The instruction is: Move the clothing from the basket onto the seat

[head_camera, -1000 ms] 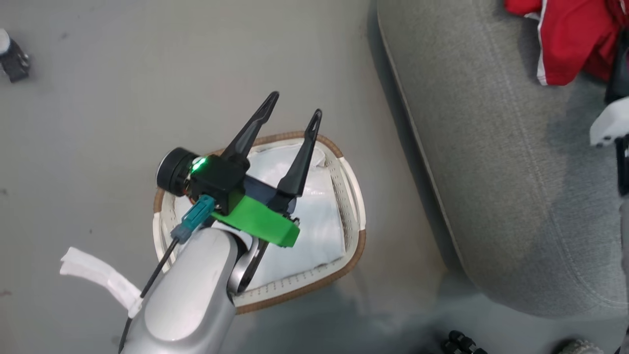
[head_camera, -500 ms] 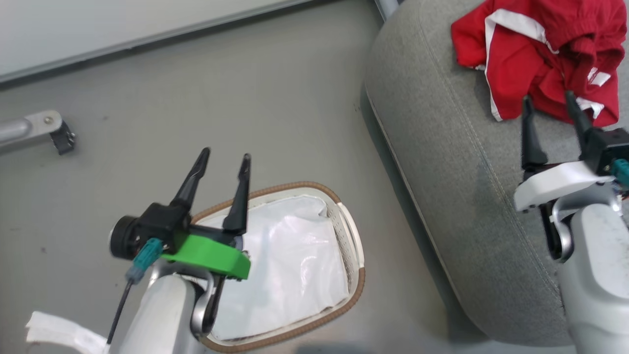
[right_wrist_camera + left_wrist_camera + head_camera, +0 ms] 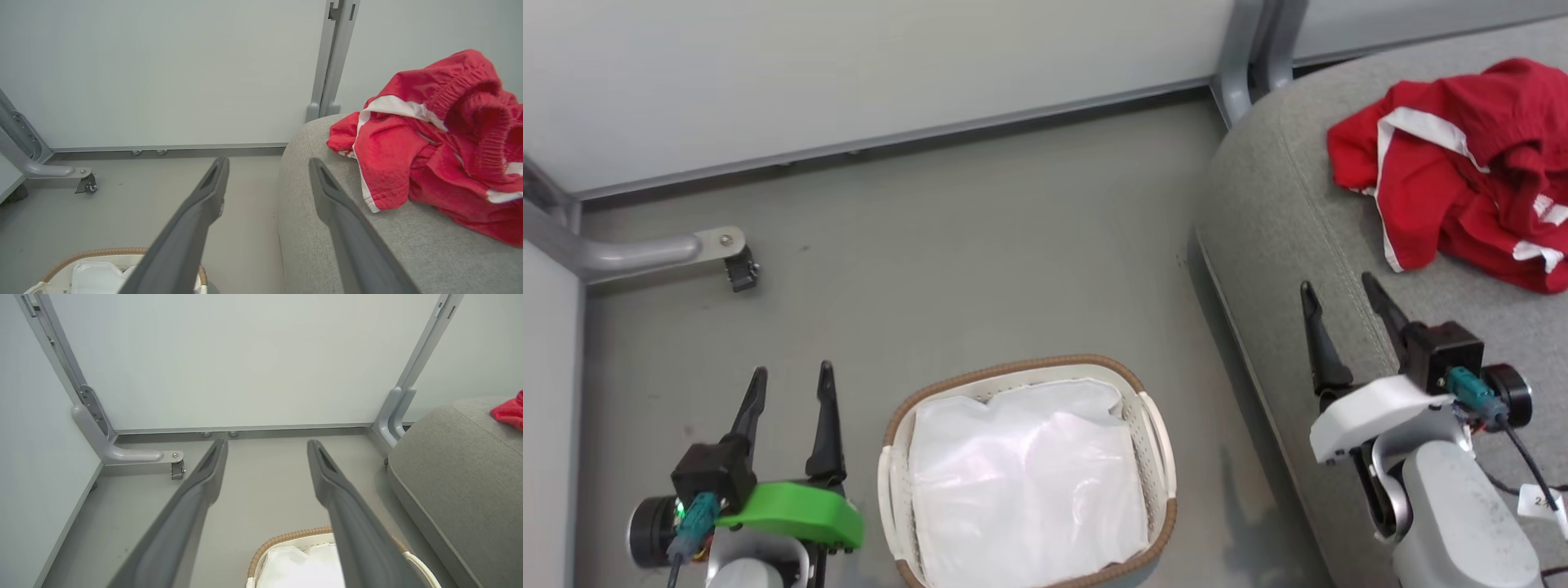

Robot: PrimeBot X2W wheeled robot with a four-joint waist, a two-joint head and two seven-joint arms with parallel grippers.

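The red clothing (image 3: pixel 1462 171) with white stripes lies crumpled on the grey seat (image 3: pixel 1298 229) at the upper right; it also shows in the right wrist view (image 3: pixel 441 139) and as a red corner (image 3: pixel 510 412). The basket (image 3: pixel 1152 425) stands on the floor at bottom centre, holding just its white liner (image 3: pixel 1021 482). My left gripper (image 3: pixel 792 376) is open and empty, to the left of the basket over the floor. My right gripper (image 3: pixel 1339 290) is open and empty above the seat's front part, short of the clothing.
A pale wall panel with grey metal posts (image 3: pixel 1250 49) runs along the back. A grey bracket foot with a small caster (image 3: pixel 727 253) rests on the floor at left. Grey floor (image 3: pixel 980 253) lies between basket, wall and seat.
The head view has tilted up and shifted, bringing the wall into sight. My left gripper has come off the basket to its left. My right gripper stands back from the clothing.
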